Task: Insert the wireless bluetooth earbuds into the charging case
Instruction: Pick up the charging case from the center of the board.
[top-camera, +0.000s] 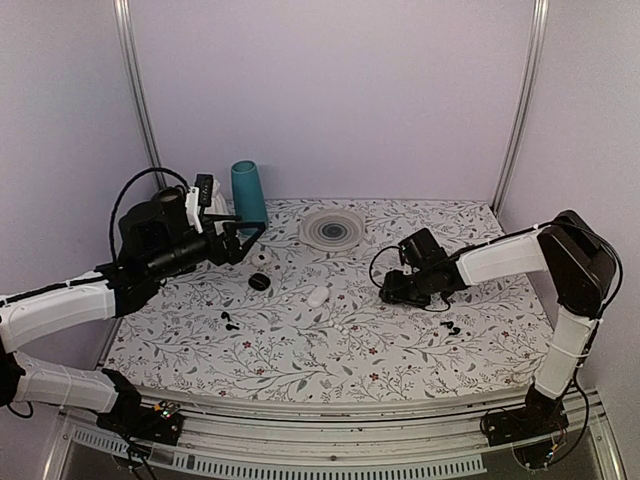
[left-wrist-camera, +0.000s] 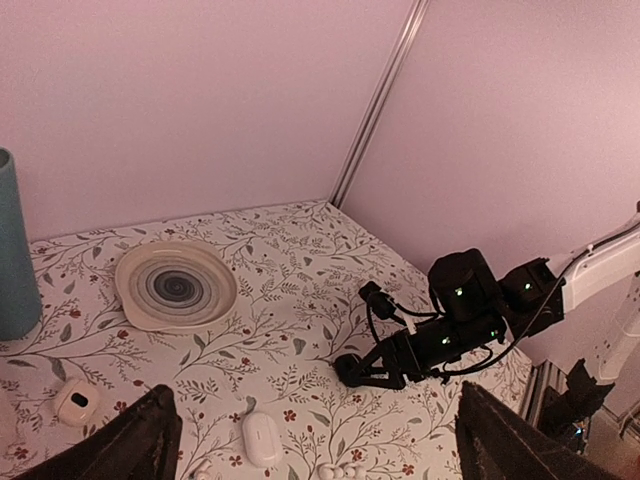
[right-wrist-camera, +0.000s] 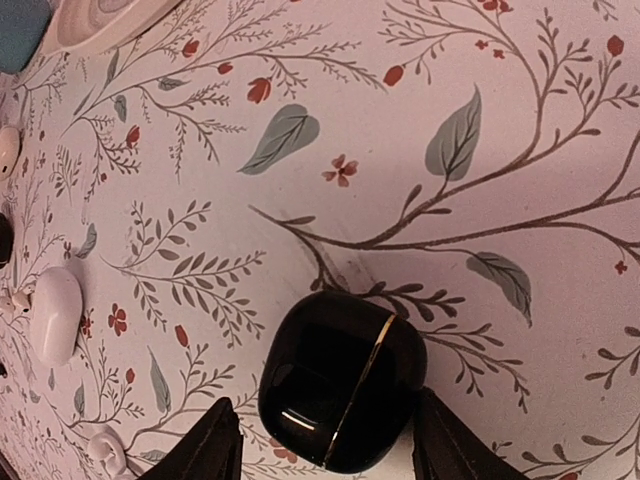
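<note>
"Earbuds (top-camera: 452, 327), the black pair: where are they?"

"On the flowered table (top-camera: 300, 355), at about four o'clock from my right gripper (top-camera: 390, 293) in the top view. They are near it and outside any case."

"And that gripper?"

"Low over the table, jaws apart, one finger on each side of the black case (right-wrist-camera: 340, 380). The case lies shut with its gold seam showing. Nothing is clamped yet. My left gripper (top-camera: 240, 240) hangs raised out at nine o'clock, well apart, spread wide and empty."

"How would you take the case well?"

"I judge it best to centre it between my fingers (right-wrist-camera: 195, 445) first. Then I'd close gently on the body, not across the seam, so the glossy shell doesn't squirt out and the lid is free to be opened for the buds."
</note>
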